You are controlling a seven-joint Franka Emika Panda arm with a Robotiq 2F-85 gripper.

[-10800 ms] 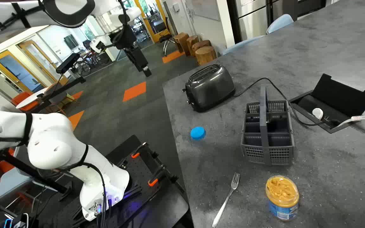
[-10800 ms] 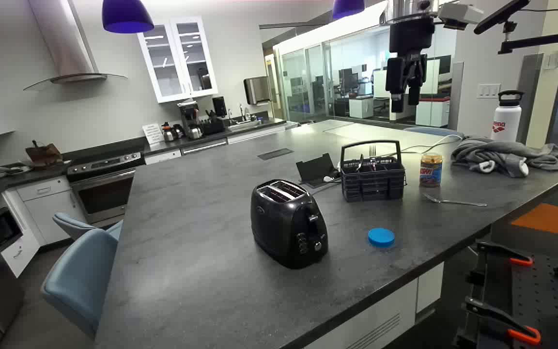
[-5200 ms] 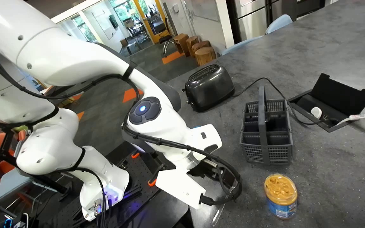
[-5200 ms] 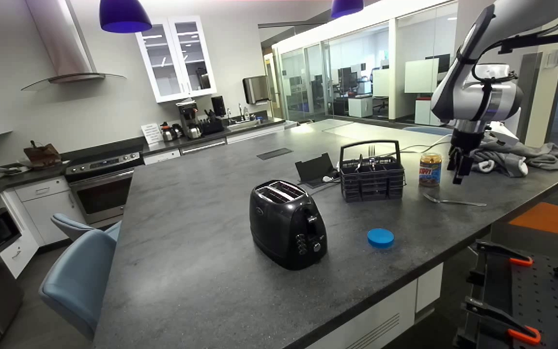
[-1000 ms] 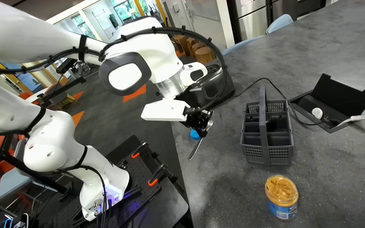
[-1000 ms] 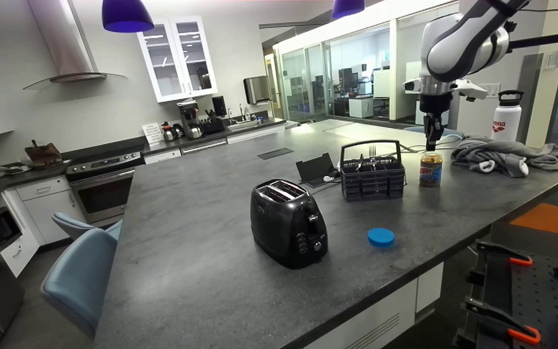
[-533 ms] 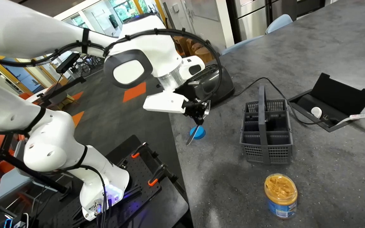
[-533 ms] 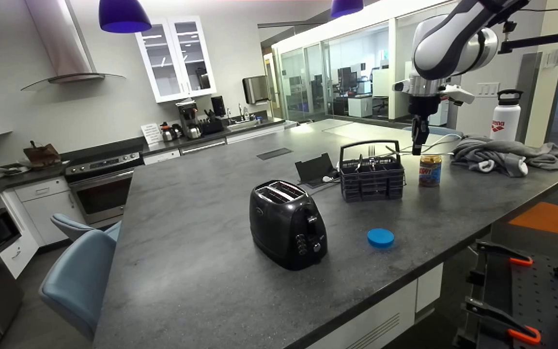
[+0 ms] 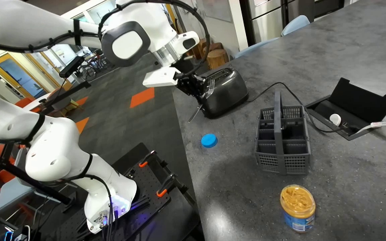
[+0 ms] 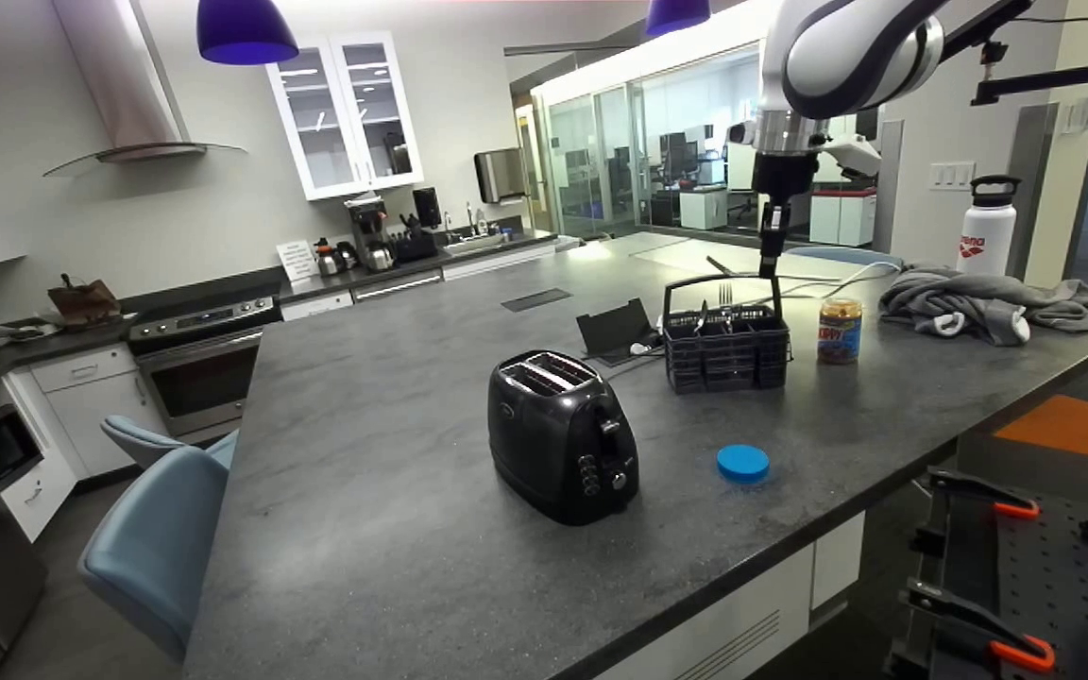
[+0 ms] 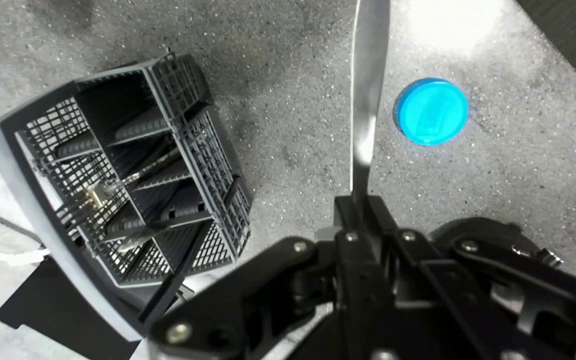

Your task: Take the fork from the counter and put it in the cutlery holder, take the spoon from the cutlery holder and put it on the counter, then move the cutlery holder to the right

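Earlier on the worktop, the fork now hangs upper centre in an exterior view, near-closed jaws gripping it; a white bottle partly reads "ena".

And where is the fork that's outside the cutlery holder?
Gripped in the end effector, the fork shows in the wrist view between the cutlery holder on the left and the blue lid on the right.

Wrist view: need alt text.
Pincer shut on a fork, its handle reaching the picture's top edge, above the speckled grey counter. The divided cutlery holder is at the left, a blue lid right of the handle.
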